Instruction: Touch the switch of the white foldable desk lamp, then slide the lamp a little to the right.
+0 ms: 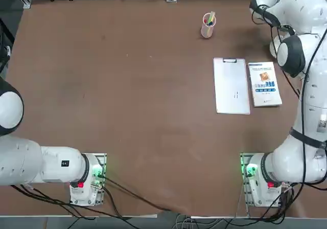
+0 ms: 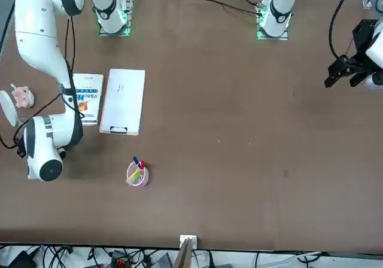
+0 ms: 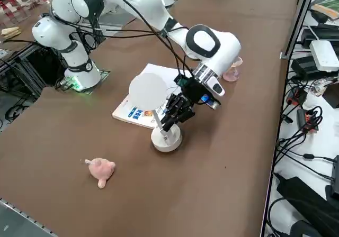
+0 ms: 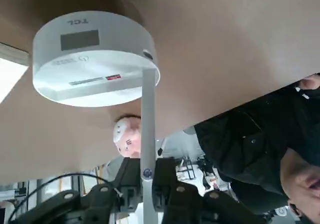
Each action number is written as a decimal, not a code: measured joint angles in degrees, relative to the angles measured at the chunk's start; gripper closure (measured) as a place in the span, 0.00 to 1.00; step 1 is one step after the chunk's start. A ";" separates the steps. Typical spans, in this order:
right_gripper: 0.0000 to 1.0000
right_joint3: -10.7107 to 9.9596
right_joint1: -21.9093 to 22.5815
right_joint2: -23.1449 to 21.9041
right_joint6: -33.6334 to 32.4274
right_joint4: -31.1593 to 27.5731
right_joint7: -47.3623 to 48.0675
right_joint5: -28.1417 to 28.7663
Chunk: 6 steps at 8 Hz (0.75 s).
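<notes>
Only one container is seen: a pink pen cup (image 1: 207, 28) near the table's (image 1: 127, 111) far edge, holding coloured pens (image 1: 209, 19). Toward the right edge, the white foldable desk lamp (image 3: 159, 110) is stood on its disc base (image 3: 166, 139), just beside a booklet (image 3: 139, 113) and a clipboard (image 1: 231, 85). The right gripper (image 3: 172, 116) is closed tight around the lamp's thin arm (image 4: 147, 129). A pink toy (image 3: 100, 171) is left nearby.
</notes>
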 joint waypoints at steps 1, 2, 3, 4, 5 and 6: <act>0.85 0.00 -0.08 0.27 -0.06 0.08 0.40 0.22; 0.85 0.00 -0.32 0.70 -0.07 0.08 1.07 0.23; 0.85 -0.01 -0.60 1.08 -0.07 0.08 1.64 0.23; 0.85 -0.01 -0.84 1.27 -0.07 0.08 1.85 0.23; 0.85 -0.01 -0.97 1.36 -0.07 0.10 2.04 0.23; 0.85 0.00 -0.98 1.45 -0.07 0.12 2.61 0.23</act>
